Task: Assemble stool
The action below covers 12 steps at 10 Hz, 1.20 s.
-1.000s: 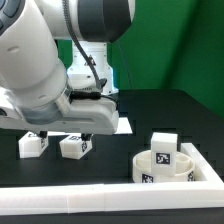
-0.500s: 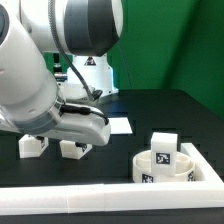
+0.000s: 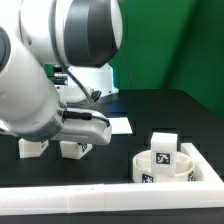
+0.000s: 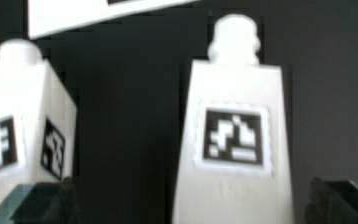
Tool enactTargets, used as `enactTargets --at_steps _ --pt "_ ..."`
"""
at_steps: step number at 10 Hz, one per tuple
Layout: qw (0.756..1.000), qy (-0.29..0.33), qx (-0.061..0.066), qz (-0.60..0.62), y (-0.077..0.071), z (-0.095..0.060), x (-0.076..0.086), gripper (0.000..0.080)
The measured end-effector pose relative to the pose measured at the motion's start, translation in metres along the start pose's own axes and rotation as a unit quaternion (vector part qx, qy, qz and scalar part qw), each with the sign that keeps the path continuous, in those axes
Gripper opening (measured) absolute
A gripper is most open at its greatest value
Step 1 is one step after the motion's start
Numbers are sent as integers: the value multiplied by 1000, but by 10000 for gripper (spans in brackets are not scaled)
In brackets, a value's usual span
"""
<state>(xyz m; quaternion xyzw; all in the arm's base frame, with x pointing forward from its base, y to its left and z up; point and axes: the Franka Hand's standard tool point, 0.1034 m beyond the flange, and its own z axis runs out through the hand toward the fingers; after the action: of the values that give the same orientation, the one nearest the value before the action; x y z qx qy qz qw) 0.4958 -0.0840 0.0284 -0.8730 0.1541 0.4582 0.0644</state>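
The round white stool seat (image 3: 163, 168) lies at the exterior view's right, with one tagged block leg (image 3: 163, 142) standing in it. Two more white legs lie at the left: one (image 3: 33, 147) free, the other (image 3: 74, 149) partly under my hand. In the wrist view this second leg (image 4: 229, 130) lies lengthwise between my two dark fingers (image 4: 34, 205), its tag facing the camera, and the free leg (image 4: 19, 120) lies beside it. My gripper (image 4: 190, 205) is open, with its jaws on either side of the leg and not visibly touching it.
A long white border wall (image 3: 90, 192) runs along the near edge of the black table. The marker board (image 3: 118, 125) lies behind the legs and shows in the wrist view (image 4: 105, 12) past them. The arm's bulk fills the exterior view's left.
The arm has come down and forward over the two left legs. The hand now covers the top of the second leg. The parts have not moved.
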Motion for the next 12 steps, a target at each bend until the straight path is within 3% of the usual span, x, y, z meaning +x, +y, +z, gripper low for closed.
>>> enactTargets --at_steps 1,3,9,11,12 --pt "1000 -25 -2 1 2 2 5 649" --pt "1000 -11 -6 -3 -4 -3 9 649" --pt "1000 1 -11 -4 -16 1 15 649" --pt "1000 3 -11 -4 -18 1 16 387" --pt "1000 4 -11 -4 -18 1 16 387"
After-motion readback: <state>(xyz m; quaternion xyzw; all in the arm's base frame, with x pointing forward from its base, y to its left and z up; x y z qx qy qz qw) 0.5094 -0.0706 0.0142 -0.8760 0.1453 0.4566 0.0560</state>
